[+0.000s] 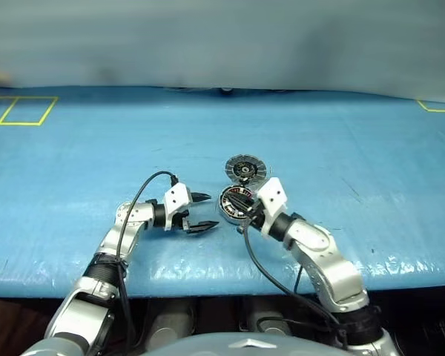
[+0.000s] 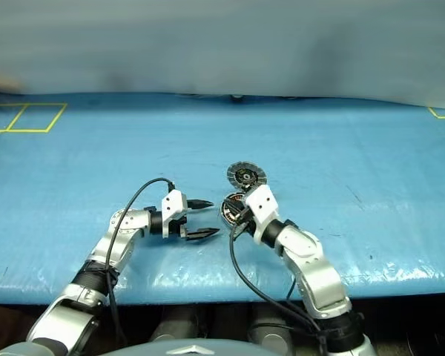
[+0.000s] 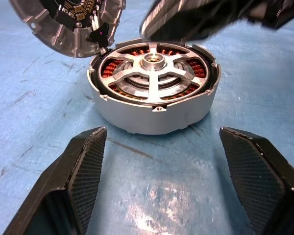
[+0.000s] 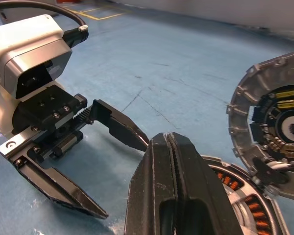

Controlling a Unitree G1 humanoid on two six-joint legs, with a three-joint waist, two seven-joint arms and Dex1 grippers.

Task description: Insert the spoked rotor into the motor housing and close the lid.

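The motor housing (image 3: pixel 152 117) is a round silver casing with copper windings, resting on the blue table. The spoked rotor (image 3: pixel 154 61) sits inside it, spokes and hub facing up. The lid (image 3: pixel 63 29) stands swung open at the housing's far edge, its dark inner face showing. My left gripper (image 1: pixel 210 211) is open just left of the housing, level with it, with nothing between its fingers (image 3: pixel 85 166). My right gripper (image 4: pixel 170 142) is shut and empty, hovering over the housing's near right rim and pointing left.
The blue sheet covers the whole table (image 1: pixel 341 148). Yellow tape squares (image 1: pixel 18 111) mark the far left and a yellow corner (image 1: pixel 437 109) the far right. The table's front edge (image 1: pixel 208 278) runs just below both arms.
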